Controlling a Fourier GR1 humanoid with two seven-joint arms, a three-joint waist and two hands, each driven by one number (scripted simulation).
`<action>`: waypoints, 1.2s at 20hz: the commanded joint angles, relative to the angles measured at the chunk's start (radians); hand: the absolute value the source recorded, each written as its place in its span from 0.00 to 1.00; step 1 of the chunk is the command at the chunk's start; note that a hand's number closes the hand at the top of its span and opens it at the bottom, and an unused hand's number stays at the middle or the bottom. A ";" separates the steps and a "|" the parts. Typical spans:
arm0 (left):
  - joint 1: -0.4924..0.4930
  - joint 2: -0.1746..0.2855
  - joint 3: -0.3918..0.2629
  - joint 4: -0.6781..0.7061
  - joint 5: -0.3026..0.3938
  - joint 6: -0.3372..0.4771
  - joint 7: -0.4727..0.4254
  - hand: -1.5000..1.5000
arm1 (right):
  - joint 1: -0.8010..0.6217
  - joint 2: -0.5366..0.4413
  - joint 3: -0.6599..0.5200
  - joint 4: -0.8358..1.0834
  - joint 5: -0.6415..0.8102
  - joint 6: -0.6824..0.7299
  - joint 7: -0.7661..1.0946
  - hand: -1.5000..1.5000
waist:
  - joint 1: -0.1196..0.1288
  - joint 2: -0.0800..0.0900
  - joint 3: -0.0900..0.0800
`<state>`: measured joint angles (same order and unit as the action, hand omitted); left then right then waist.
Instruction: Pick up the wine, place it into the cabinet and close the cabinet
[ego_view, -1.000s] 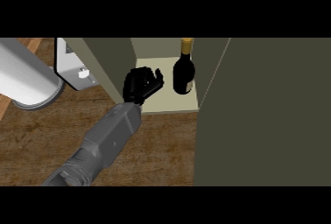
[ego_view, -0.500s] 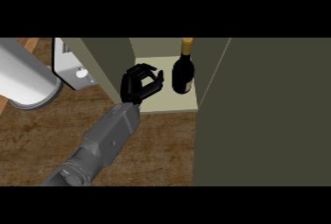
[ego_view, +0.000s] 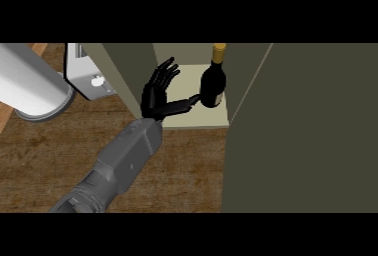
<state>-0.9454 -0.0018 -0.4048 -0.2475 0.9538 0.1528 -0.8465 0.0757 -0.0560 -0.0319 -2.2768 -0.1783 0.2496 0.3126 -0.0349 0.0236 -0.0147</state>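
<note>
The wine bottle (ego_view: 212, 85), dark with a gold cap, stands upright on the pale floor of the cabinet (ego_view: 193, 121), close to its right wall. My left hand (ego_view: 156, 97) is just left of the bottle in the cabinet's opening. Its fingers are spread and point up, and its thumb reaches toward the bottle's lower body; I cannot tell whether the tip touches it. The hand holds nothing. My right hand does not show.
The open olive cabinet door (ego_view: 303, 130) fills the right side of the view. A large pale cylinder (ego_view: 29, 82) and a grey-white appliance (ego_view: 88, 77) sit at the upper left. Brown wooden counter (ego_view: 184, 165) lies under my forearm.
The fingers, curled half a second ago, have straightened and spread. The fingertips reach slightly higher, and the bottle has stayed where it stands.
</note>
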 joint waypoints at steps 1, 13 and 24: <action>0.047 0.048 0.011 -0.045 -0.018 0.017 -0.052 0.00 | -0.011 -0.033 -0.042 -0.012 -0.042 0.006 0.045 0.00 | 0.037 -0.027 0.015; 0.275 0.153 -0.155 -0.563 -0.116 0.071 0.191 0.00 | 0.017 0.007 -0.001 -0.003 0.026 -0.010 -0.004 0.00 | 0.067 -0.037 0.016; 0.649 0.335 -0.255 -1.299 -0.203 0.274 0.366 0.00 | 0.018 0.045 0.099 -0.129 0.082 -0.062 0.090 0.00 | 0.047 -0.030 0.015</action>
<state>-0.4085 0.2730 -0.6461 -1.3423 0.7799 0.3791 -0.5324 0.0700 -0.0349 0.0110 -2.3538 -0.1371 0.2008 0.3935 0.0249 -0.0095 0.0005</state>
